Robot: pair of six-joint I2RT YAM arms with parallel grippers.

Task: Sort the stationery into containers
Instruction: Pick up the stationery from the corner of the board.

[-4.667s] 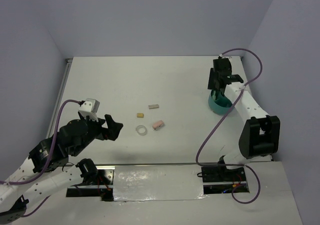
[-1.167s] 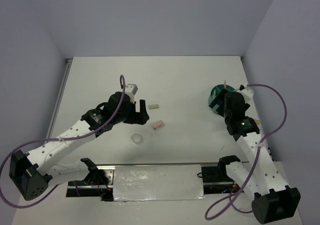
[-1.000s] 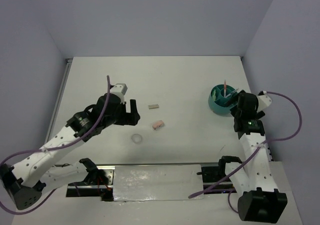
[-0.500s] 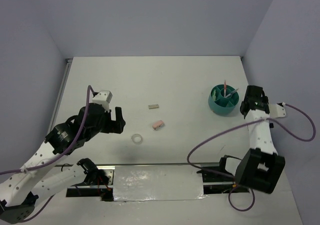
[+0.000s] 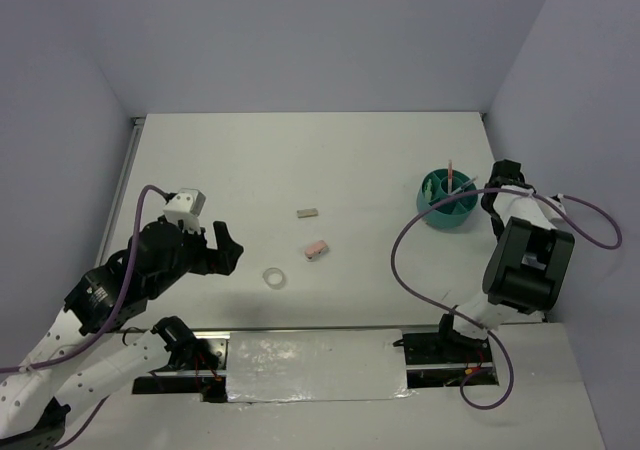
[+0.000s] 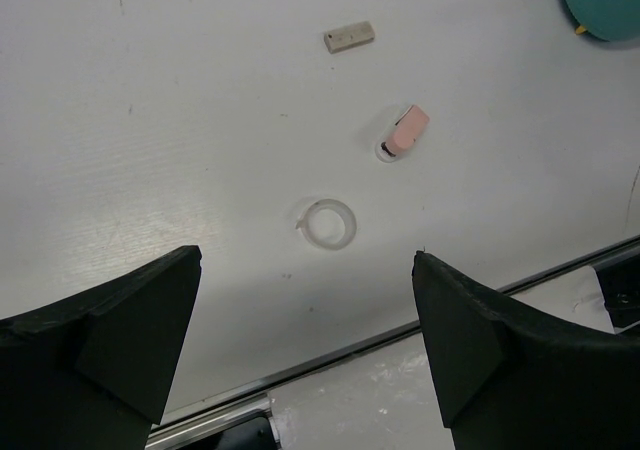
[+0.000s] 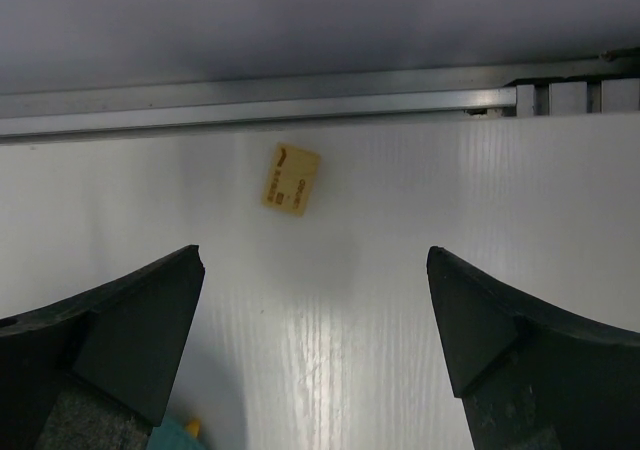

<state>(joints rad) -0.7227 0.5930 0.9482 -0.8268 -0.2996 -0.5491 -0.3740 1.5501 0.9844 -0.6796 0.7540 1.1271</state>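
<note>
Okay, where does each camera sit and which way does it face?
Top external: high behind the robot, looking down on the table; left arm and right arm show.
Left wrist: on the left arm, looking down past the open left gripper at tape ring, pink mini stapler, grey block.
Right wrist: on the right arm, looking past the open right gripper at a tan block by the edge rail.
Shared: top and left wrist show those three items and the organiser.

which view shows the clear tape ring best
The left wrist view: the clear tape ring lies close, unobstructed, its hollow centre plain. The top external view shows it only as a small faint ring. The right wrist view does not show it.
</note>
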